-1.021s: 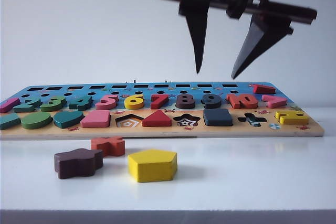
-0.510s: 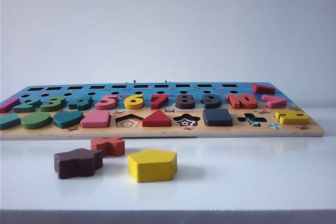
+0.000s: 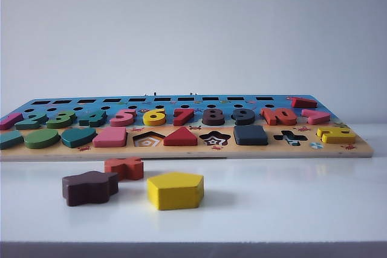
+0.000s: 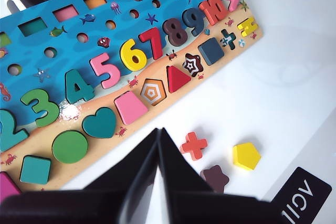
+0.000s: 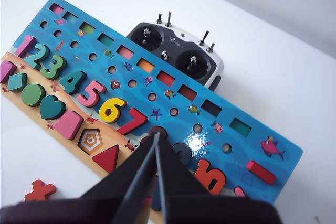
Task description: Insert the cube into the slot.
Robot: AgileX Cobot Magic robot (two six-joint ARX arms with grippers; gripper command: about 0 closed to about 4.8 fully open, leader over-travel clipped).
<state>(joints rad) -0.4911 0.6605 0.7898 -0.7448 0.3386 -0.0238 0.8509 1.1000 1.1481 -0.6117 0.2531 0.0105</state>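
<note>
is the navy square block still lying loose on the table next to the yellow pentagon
No, the navy square block sits in the puzzle board; the yellow pentagon lies loose on the table.

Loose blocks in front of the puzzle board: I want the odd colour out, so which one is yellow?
The yellow pentagon block, on the bare table rightmost of the three loose pieces; the star-like block is dark brown and the cross block is orange-red.

Plain pale wall point(image 3: 193, 34), white table point(image 3: 290, 197)

Open air above the puzzle board point(image 3: 181, 152); yellow pentagon point(image 3: 175, 190), brown star point(image 3: 89, 187) and red cross point(image 3: 124, 168) crowd its front.
</note>
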